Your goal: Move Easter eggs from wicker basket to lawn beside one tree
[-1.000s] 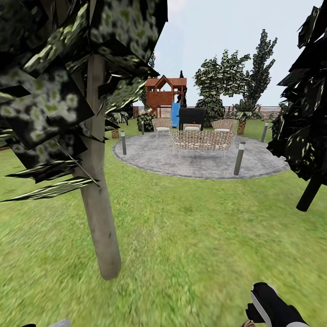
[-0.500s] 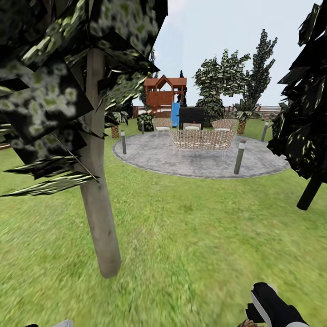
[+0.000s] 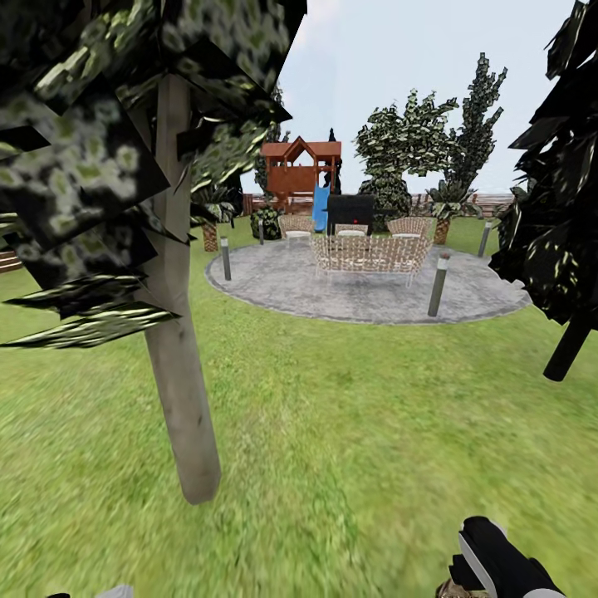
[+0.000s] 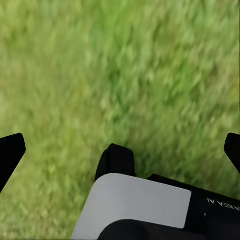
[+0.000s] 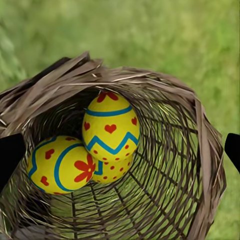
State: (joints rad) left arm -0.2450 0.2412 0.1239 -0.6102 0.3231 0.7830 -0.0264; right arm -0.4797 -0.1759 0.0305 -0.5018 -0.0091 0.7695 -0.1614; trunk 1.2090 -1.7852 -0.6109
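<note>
Three eggs (image 5: 107, 142) lie inside the basket (image 5: 165, 100), right ahead of the right gripper (image 5: 120, 147) in its wrist view: one stands upright on top, one lies beside it toward one fingertip, and a third is half hidden under those two. All three touch one another. The right fingers (image 5: 10, 155) show only as two dark tips at the picture's edges, spread wide to either side of the basket; whether they clamp its rim cannot be told. In the head view the right arm's black-and-white wrist (image 3: 494, 561) sits at the lower edge with a scrap of wicker just beside it.

The left gripper (image 4: 120, 150) hangs over bare lawn (image 4: 125, 65), its two dark fingertips far apart at the frame's edges with nothing between them.

In the head view one tree (image 3: 178, 332) with a thick pale trunk stands on the lawn ahead of the arms and to their left. One dark-leaved tree (image 3: 556, 224) with a thin trunk stands to the right. Farther off lies a round grey patio (image 3: 365, 286) with wicker chairs (image 3: 370, 253), four short posts (image 3: 438, 286) around it, and one wooden playset (image 3: 301, 174) behind.
</note>
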